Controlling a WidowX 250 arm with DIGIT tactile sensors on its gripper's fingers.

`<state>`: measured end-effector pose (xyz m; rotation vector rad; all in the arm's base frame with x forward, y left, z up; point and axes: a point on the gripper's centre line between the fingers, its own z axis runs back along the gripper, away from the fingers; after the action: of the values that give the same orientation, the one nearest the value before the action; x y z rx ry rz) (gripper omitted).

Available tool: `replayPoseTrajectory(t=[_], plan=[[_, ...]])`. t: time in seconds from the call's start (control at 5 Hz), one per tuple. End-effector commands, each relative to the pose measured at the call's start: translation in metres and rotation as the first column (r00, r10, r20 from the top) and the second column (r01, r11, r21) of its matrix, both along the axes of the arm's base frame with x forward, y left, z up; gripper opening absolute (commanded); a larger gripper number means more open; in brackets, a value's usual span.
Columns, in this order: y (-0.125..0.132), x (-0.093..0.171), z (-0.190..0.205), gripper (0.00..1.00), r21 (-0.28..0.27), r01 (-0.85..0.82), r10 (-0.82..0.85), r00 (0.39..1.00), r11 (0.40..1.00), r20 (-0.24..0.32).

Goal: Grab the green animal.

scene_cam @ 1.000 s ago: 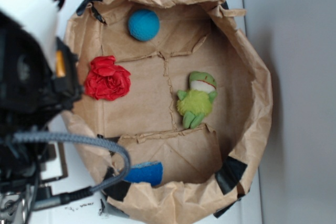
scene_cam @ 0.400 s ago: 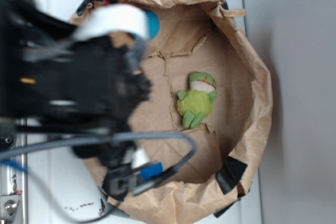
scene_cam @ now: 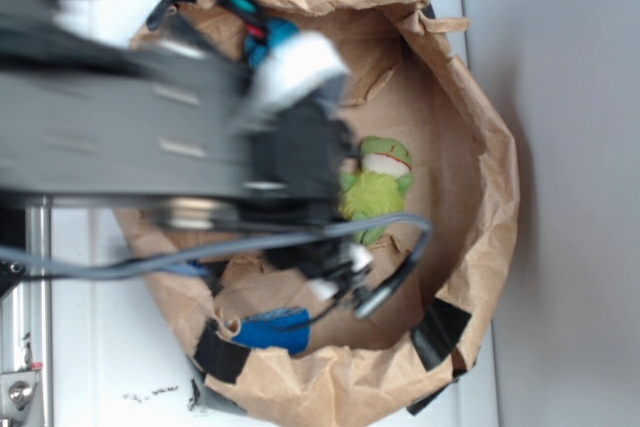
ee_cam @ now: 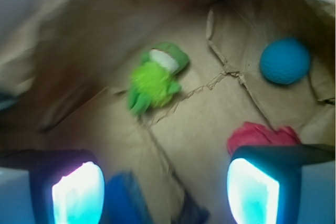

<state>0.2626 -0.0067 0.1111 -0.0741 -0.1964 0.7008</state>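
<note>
blurred arm (scene_cam: pixel 150 137) partly hides green animal (scene_cam: pixel 378 187)

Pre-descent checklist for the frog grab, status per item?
1. Tool open: ok, fingers spread wide in the wrist view, nothing between them.
2. Green animal visible: ok, lying on the paper floor, untouched.
3. Frog centered between fingers: not ok, it sits ahead of the tool and slightly off center.
4. Neighbours clear of frog: ok, blue ball and red rose lie apart from it.
5. Height above frog: cannot tell, both views are motion-blurred.
6. Paper bag walls clear of arm: cannot tell.
</note>
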Motion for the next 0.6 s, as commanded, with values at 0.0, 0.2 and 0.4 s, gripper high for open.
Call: replayPoseTrajectory(t=[0.0,0.2,0.4], plan=[[0.028,0.011,-0.013,1.0,0.053,-0.1,0.096,0.993,0.994,0.066],[0.037,0.004,-0.022,1.0,0.073,-0.109,0.106,0.994,0.991,0.041],[0.041,-0.006,-0.028,1.0,0.074,-0.111,0.107,0.993,0.991,0.053]])
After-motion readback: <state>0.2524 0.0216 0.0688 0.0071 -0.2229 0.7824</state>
